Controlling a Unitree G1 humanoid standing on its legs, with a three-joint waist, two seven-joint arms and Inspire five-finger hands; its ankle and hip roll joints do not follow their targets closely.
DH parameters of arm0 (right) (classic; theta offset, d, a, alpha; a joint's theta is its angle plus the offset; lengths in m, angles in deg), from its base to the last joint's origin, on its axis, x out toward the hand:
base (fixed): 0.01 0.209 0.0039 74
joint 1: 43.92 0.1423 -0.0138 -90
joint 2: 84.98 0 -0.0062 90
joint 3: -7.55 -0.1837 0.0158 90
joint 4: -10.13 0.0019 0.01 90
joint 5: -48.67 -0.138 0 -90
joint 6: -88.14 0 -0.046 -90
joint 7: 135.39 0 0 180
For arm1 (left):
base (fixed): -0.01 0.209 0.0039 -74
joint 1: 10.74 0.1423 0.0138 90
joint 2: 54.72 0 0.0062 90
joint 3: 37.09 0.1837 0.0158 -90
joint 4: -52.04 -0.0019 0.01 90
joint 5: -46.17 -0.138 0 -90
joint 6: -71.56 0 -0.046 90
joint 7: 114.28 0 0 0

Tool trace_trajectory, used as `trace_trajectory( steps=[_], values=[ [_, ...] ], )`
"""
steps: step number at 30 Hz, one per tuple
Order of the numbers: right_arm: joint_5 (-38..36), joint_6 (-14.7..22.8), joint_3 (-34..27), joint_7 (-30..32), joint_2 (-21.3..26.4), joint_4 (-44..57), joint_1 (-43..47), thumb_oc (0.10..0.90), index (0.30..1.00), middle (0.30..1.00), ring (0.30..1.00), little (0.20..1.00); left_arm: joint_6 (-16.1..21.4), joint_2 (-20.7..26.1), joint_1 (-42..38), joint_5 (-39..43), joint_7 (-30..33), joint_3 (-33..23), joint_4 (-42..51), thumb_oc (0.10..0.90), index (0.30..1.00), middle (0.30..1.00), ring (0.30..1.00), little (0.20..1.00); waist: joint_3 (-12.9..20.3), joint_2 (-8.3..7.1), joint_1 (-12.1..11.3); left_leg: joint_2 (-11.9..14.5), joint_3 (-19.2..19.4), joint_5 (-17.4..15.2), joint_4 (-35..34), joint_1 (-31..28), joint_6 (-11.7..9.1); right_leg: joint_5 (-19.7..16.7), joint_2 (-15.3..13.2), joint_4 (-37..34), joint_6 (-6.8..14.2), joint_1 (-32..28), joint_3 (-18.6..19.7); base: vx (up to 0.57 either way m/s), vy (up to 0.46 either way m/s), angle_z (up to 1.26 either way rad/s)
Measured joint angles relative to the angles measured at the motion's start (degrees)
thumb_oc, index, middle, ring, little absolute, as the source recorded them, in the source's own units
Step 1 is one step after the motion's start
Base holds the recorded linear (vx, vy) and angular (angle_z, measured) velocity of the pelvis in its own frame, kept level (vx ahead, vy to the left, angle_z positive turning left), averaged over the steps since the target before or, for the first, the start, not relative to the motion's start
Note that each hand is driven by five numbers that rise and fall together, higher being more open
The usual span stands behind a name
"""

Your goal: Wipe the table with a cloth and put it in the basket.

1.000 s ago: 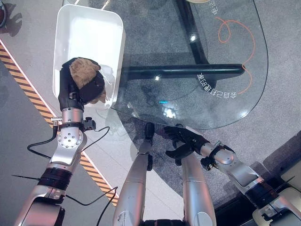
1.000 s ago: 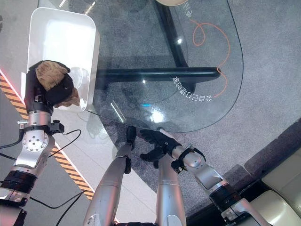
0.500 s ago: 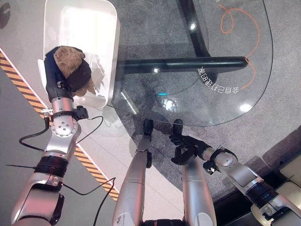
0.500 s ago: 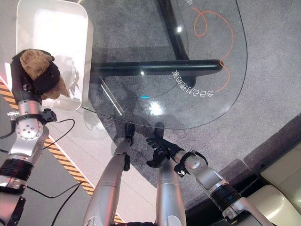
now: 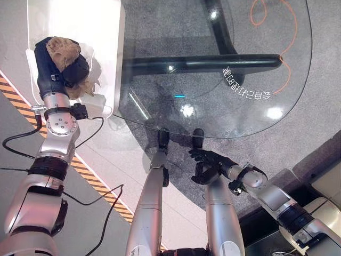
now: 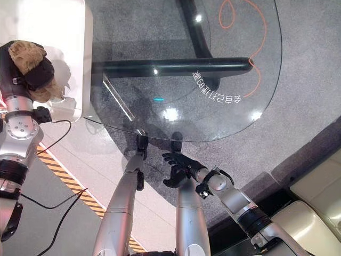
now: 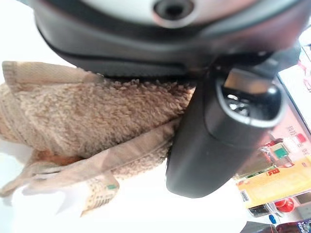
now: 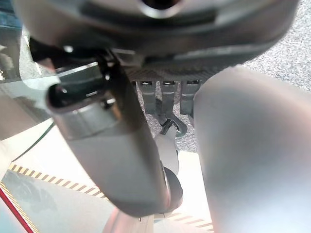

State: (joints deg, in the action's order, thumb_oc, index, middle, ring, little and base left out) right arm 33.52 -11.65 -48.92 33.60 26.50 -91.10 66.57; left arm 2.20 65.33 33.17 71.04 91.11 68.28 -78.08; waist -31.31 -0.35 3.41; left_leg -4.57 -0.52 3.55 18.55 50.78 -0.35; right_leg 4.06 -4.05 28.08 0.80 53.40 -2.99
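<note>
A brown terry cloth is bunched up in my left hand, whose fingers are curled round it. The hand holds it over the near end of the white basket, which stands on the left end of the glass table. In the left wrist view the cloth hangs from under the palm beside the thumb, with the basket's white inside behind it. My right hand hangs below the table's near edge with relaxed fingers and holds nothing.
A black crossbar of the table frame runs under the glass. An orange line curls near the table's right end. Yellow-and-black floor tape runs diagonally at the left. Pale cushions sit at the lower right.
The camera has shifted, so the basket sits further left. My left hand still holds the cloth over the basket. My right hand has drawn a little back from the table's edge.
</note>
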Motion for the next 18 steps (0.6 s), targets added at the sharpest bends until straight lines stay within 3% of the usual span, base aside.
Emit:
trace_trajectory(
  steps=[8,18],
  values=[
    [-0.2,0.6,-0.3,1.0,0.1,0.2,1.5,0.800,0.900,0.900,0.900,0.900,-1.9,0.2,-7.8,0.5,0.1,3.7,-4.4,0.100,0.300,0.300,0.300,0.200,0.0,-0.32,0.9,0.0,-0.3,-0.1,1.7,3.5,-0.1,-0.3,0.0,0.6,0.0,2.8,-0.5,0.00,0.000,0.00],
    [-1.1,2.9,-0.3,2.2,-0.9,0.5,1.6,0.800,0.900,0.900,0.900,0.900,-4.4,1.9,-13.8,2.6,-2.4,4.5,-10.2,0.100,0.300,0.300,0.300,0.200,0.0,-0.73,3.2,0.4,-0.4,-0.3,3.6,6.6,-0.1,-1.2,0.8,0.5,0.1,5.0,-0.7,0.00,-0.004,-0.01]
  ],
)
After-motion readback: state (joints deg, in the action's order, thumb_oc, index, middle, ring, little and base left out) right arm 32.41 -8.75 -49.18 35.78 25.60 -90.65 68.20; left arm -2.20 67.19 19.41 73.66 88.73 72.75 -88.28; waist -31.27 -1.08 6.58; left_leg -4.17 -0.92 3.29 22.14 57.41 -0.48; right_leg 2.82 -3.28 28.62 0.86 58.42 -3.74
